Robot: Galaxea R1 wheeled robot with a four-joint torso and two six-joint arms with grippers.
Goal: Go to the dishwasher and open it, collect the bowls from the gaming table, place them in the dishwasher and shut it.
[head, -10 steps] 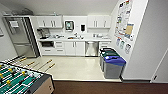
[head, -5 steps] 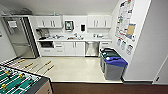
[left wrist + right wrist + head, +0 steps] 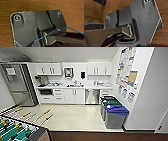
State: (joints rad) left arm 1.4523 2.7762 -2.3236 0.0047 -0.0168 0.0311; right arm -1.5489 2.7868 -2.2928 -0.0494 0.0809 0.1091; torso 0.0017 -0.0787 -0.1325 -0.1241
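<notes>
**Kitchenette ahead, arms over wood floor**

From my head camera, left to right: table-football table (image 3: 17,130) at 8 o'clock, cut off; refrigerator (image 3: 18,84) at 10; dishwasher (image 3: 92,96) at 12, door shut; bins (image 3: 113,112) at 3. I see brown wood floor (image 3: 37,5) under both wrist cameras. Jaw state: cannot tell.

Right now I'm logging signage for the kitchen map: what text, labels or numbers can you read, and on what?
None can be read.
Posters on the right wall: print too blurred.
Paper on the fridge: blurred.
Round signs above the bins: illegible.
Dishwasher: no legible label.
</notes>
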